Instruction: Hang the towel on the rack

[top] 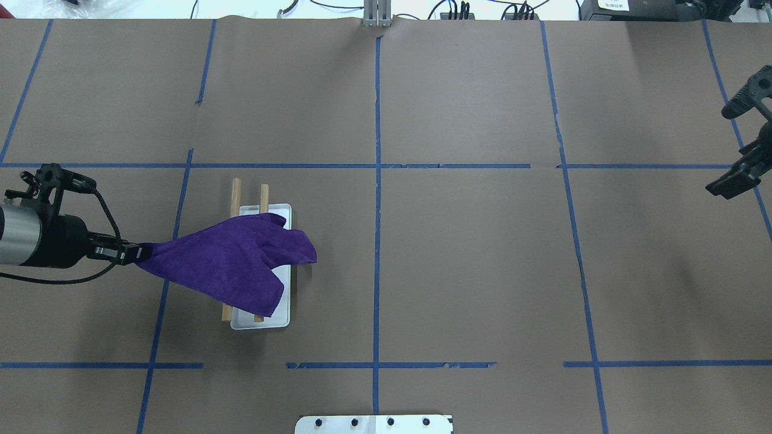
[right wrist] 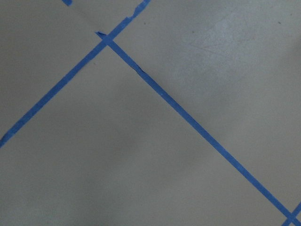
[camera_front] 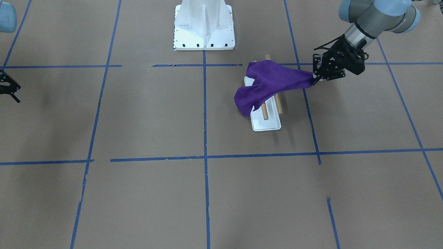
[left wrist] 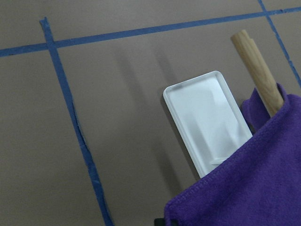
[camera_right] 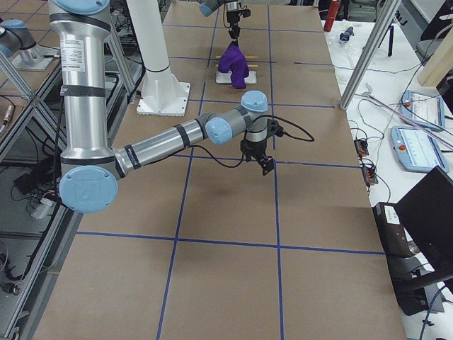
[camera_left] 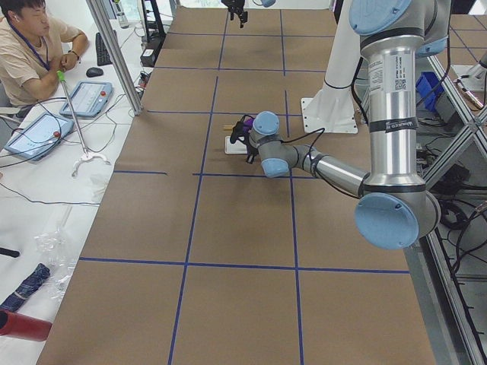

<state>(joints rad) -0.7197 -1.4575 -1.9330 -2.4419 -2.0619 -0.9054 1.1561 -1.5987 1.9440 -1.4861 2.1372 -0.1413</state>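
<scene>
The purple towel [top: 229, 259] lies spread over both wooden rods [top: 235, 193] of the rack, whose white base [top: 278, 319] sits on the table. My left gripper [top: 137, 253] is shut on one towel corner and holds it stretched out to the side, away from the rack. In the front view the towel [camera_front: 266, 84] covers the rods' far half, and the left gripper [camera_front: 315, 80] is beside the rack [camera_front: 266, 122]. The left wrist view shows the towel [left wrist: 244, 188], the base [left wrist: 207, 122] and one rod [left wrist: 256, 70]. My right gripper [top: 739, 144] hangs far away, open and empty.
The large white bolted pedestal [camera_front: 204, 26] stands behind the rack, near the robot's side. Blue tape lines [top: 377, 181] grid the brown table. An operator [camera_left: 30, 53] sits at a side desk with tablets beyond the table edge.
</scene>
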